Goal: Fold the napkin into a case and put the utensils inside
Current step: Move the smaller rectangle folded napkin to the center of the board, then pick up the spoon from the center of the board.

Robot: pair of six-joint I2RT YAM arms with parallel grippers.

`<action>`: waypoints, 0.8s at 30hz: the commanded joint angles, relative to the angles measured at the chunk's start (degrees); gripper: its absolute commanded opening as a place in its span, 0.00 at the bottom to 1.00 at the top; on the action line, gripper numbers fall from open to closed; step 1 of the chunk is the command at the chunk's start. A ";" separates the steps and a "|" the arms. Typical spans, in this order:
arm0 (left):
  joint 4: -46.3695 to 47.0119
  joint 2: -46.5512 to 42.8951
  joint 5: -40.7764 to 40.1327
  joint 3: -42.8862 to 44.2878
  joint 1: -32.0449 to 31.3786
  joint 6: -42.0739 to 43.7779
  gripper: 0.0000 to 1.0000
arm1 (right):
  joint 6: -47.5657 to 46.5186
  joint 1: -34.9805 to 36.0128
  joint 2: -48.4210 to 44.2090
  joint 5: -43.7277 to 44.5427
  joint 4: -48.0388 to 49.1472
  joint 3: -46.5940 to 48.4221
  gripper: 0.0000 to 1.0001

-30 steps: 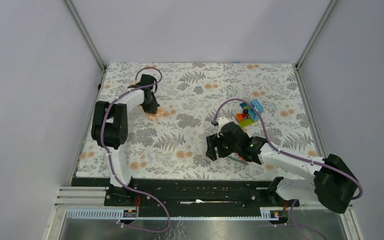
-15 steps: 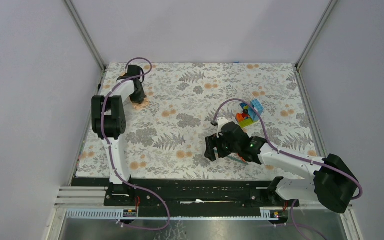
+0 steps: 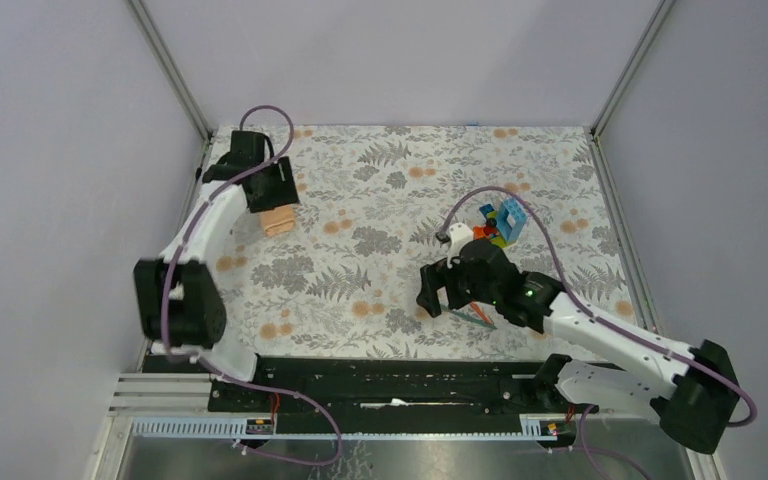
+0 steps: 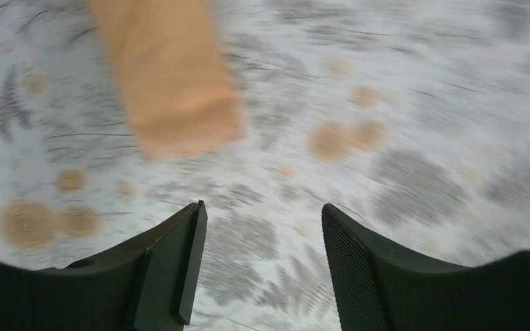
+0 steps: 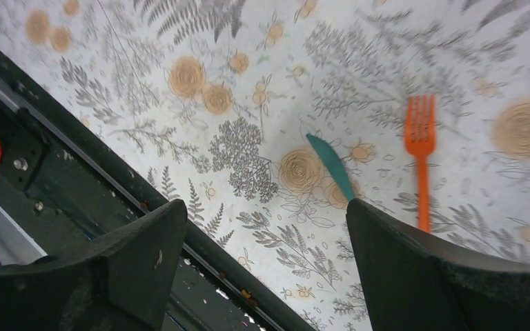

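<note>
- Left jaws released, nothing between them; the folded case lies just beyond, far left on the counter.
- Right jaws spread wide above the orange fork and teal knife — near right.

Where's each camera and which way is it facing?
Top external: high at the near edge, looking down at the floral mat; left arm and right arm show.
Left wrist: on the left gripper, looking down at the folded napkin; its open jaws show.
Right wrist: on the right gripper, facing down at the orange fork and teal knife; its open jaws show.
Shared: top and left wrist both show the napkin.
</note>
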 commanded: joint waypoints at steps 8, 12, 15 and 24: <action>19.50 -26.84 12.77 -21.54 -37.07 10.57 0.73 | -1.43 -0.16 -24.69 18.08 -16.90 11.61 0.96; 21.33 -20.36 11.25 -21.21 -49.02 21.83 0.71 | -0.29 -0.16 -30.77 21.50 -21.43 14.76 0.97; 17.90 -11.54 15.57 -15.63 -52.05 29.60 0.68 | 1.05 -0.14 -34.71 22.02 -23.07 16.45 0.98; 15.15 10.55 11.41 -0.96 -54.05 51.02 0.63 | -0.87 -0.18 -40.72 22.54 -24.89 20.82 0.98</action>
